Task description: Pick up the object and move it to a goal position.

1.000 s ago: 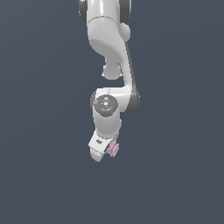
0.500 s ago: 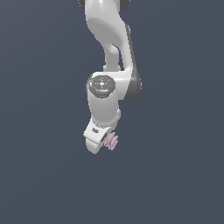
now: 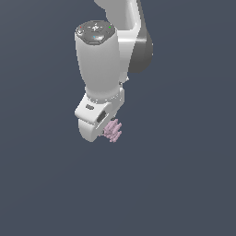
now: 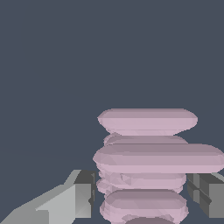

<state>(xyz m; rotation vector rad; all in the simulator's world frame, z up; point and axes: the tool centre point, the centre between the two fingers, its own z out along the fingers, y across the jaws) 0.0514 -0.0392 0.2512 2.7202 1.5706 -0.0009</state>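
The object [image 3: 112, 130] is a small pale pink cluster of short parallel rods. In the exterior view it sticks out from under the white gripper [image 3: 107, 127], whose fingers are mostly hidden behind the hand. In the wrist view the object [image 4: 148, 166] fills the space between the two grey fingertips [image 4: 83, 194], which sit against its sides. The gripper [image 4: 146, 194] is shut on the object and holds it above the dark floor. The white arm [image 3: 101, 60] rises above it toward the top of the exterior view.
A plain dark blue-grey ground [image 3: 184, 184] surrounds the arm in every direction. No other objects or containers show, and no goal marker shows in either view.
The arm has swung toward the exterior view's left and nearer the camera, carrying the pink object with it. The grip has stayed the same.
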